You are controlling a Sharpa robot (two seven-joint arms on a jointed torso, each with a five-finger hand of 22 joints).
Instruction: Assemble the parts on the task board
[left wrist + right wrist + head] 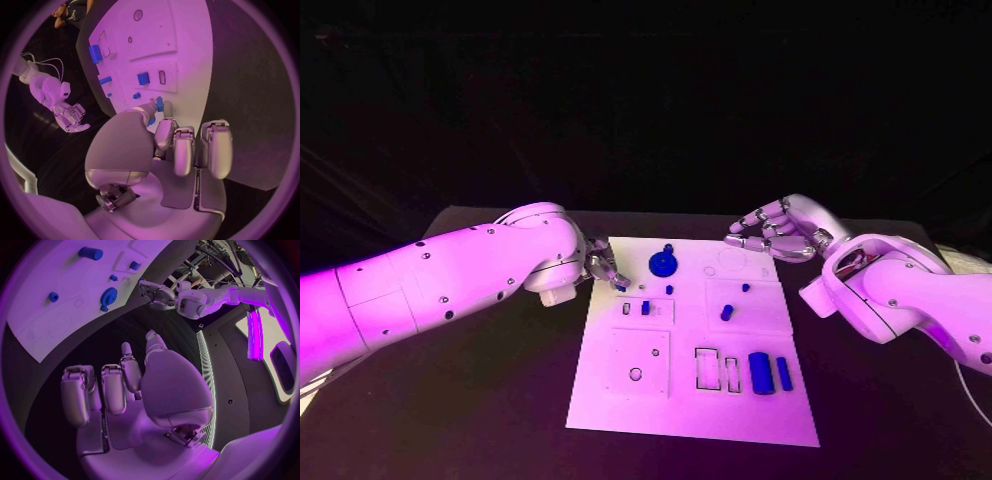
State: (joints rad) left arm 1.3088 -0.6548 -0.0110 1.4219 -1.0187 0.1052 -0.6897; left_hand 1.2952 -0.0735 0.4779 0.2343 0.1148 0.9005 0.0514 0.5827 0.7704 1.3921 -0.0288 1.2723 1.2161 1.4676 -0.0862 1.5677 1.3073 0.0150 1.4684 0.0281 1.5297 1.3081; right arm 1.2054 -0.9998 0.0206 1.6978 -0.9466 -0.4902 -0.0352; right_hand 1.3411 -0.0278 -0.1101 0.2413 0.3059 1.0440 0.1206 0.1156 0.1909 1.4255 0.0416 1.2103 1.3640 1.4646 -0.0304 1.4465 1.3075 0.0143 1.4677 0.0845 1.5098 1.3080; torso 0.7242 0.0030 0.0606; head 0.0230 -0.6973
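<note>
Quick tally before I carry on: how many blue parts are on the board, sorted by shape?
Round blue disc: 1
Thick blue cylinder: 1
Thin blue bar: 1
Small blue pieces: 4
Total: 7 blue parts on the task board, as far as the head view lets me tell them apart.

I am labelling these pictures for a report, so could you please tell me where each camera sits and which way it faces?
Head view: on the robot's head, looking down at the white board on the black table; both arms show, left hand and right hand at the board's far end.
Left wrist view: behind the left hand, facing the board.
Right wrist view: behind the right hand, facing the board's far end.
Shared: all show the board; each wrist view shows the other hand.
</note>
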